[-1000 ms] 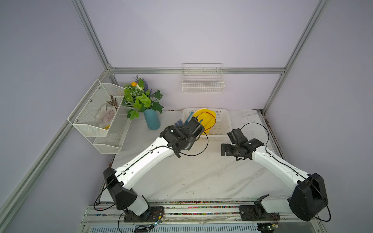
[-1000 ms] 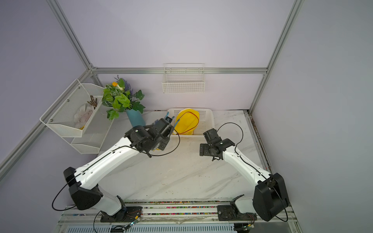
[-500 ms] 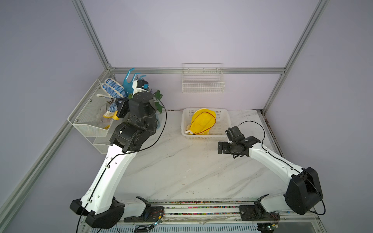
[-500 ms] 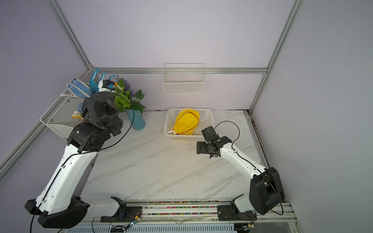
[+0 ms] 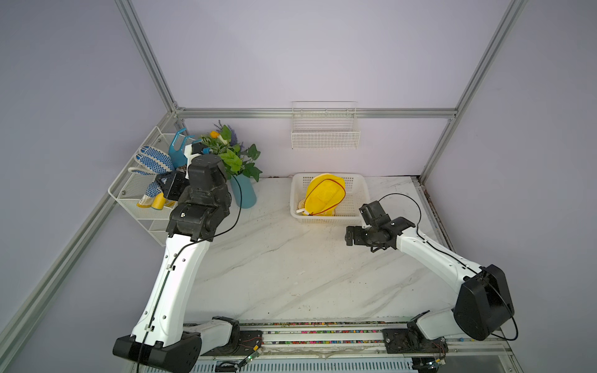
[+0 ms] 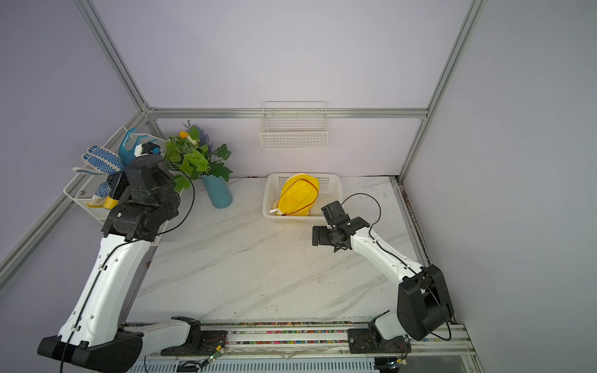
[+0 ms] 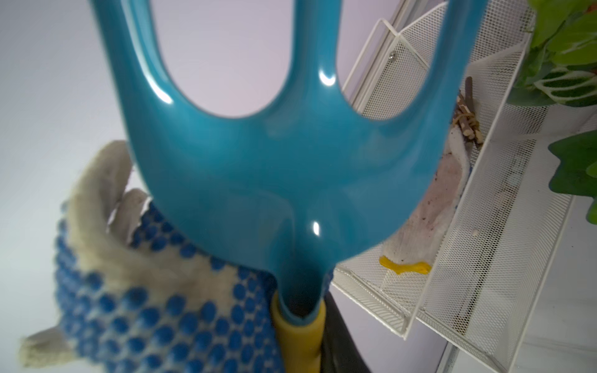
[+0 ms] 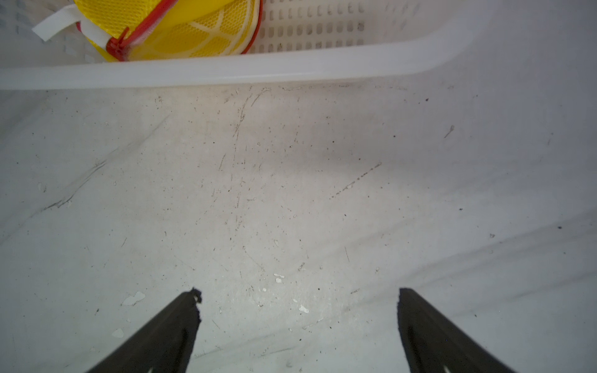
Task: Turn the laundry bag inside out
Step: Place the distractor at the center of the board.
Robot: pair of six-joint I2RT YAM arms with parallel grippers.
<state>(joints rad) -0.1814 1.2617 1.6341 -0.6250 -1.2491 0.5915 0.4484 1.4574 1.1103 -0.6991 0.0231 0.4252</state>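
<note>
The yellow mesh laundry bag with red zipper trim and a white tab lies in the white perforated basket at the back of the table. The right wrist view shows the laundry bag behind the basket's rim. My right gripper hovers open over bare table just in front of the basket, holding nothing. My left gripper is raised at the far left, shut on the yellow handle of a teal garden fork. A blue-dotted glove is pressed alongside the handle.
A white wire rack hangs on the left wall and holds another glove and twigs. A plant in a teal vase stands right beside the left arm. A wire shelf is fixed to the back wall.
My left arm has swung from the basket to the wire rack at the left, carrying the fork and glove. The right gripper drifted slightly left.
</note>
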